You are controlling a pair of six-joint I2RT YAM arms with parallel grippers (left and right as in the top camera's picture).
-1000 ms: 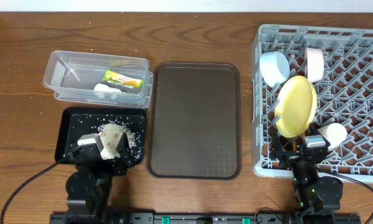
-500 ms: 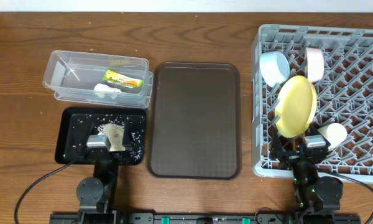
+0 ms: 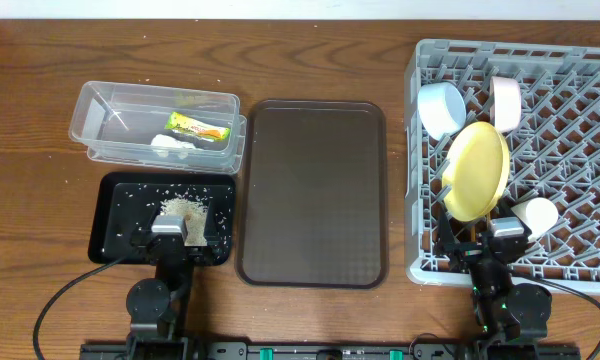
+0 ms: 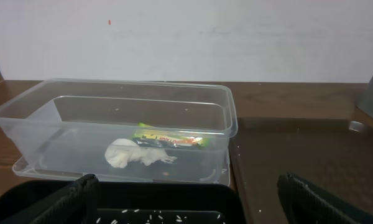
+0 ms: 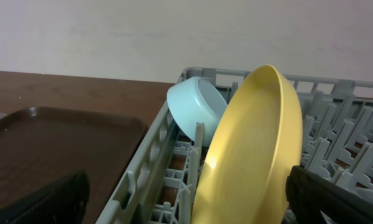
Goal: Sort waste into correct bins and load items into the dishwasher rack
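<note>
Since a second ago the left arm has shifted only slightly above the rice grains (image 3: 180, 208) heaped in the shallow black tray (image 3: 115, 215). The left gripper (image 4: 188, 182) now hangs above the middle of that tray, its fingers spread wide with nothing between them. The right gripper (image 5: 186, 193) has not shifted; it too gapes wide and carries nothing, at the near wall of the grey dishwasher rack (image 3: 580, 250).

In the clear tub (image 3: 90, 110) lie the green-and-orange snack wrapper (image 3: 198, 127) and the crumpled tissue (image 3: 168, 143). The yellow plate (image 3: 477, 170) stands on edge in the rack, with the light blue bowl (image 3: 440, 108) and the white bowl (image 3: 506, 102) behind it and the pale cup (image 3: 536, 215) just beside it. A dark brown serving tray (image 3: 313, 190) lies between bins and rack. The table (image 3: 30, 200) is dark wood grain and meets a plain white wall (image 4: 186, 37).
</note>
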